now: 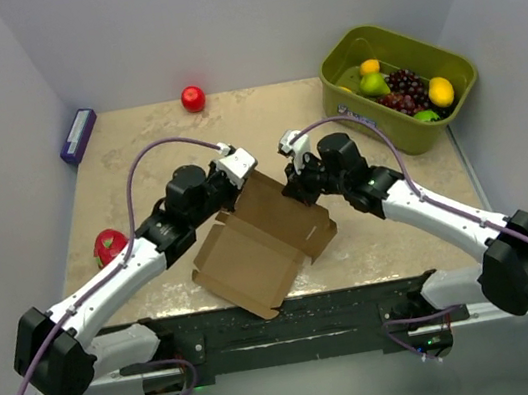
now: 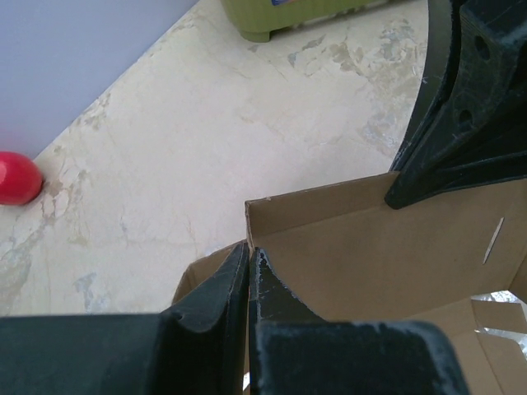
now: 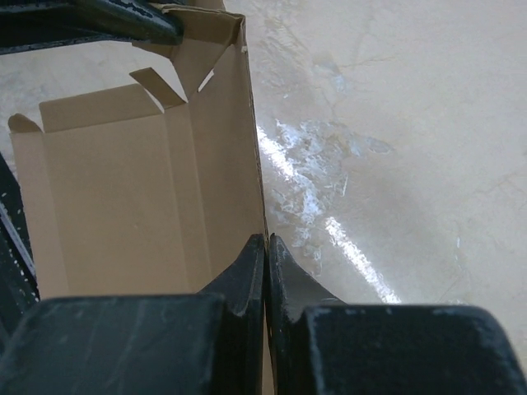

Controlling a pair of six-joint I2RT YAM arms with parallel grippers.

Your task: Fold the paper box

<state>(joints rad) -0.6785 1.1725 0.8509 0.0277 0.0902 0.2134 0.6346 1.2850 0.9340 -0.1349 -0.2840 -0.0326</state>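
The paper box point(image 1: 258, 249) is a plain brown cardboard sheet, partly raised, lying in the middle of the table between both arms. My left gripper point(image 1: 238, 183) is shut on the box's far wall; in the left wrist view its fingertips point(image 2: 249, 251) pinch the thin edge of the cardboard point(image 2: 370, 247). At the far-right side my right gripper point(image 1: 294, 192) is shut on the same upright wall. The right wrist view has the pinch point(image 3: 266, 243) on the edge of the brown panel point(image 3: 123, 206), with flaps and tabs standing at the far end.
An olive-green bin point(image 1: 341, 53) with fruit stands at the back right. A red apple point(image 1: 193, 98) lies at the back edge, a purple-blue box point(image 1: 77, 135) at the back left, and a red fruit point(image 1: 109, 246) beside the left arm.
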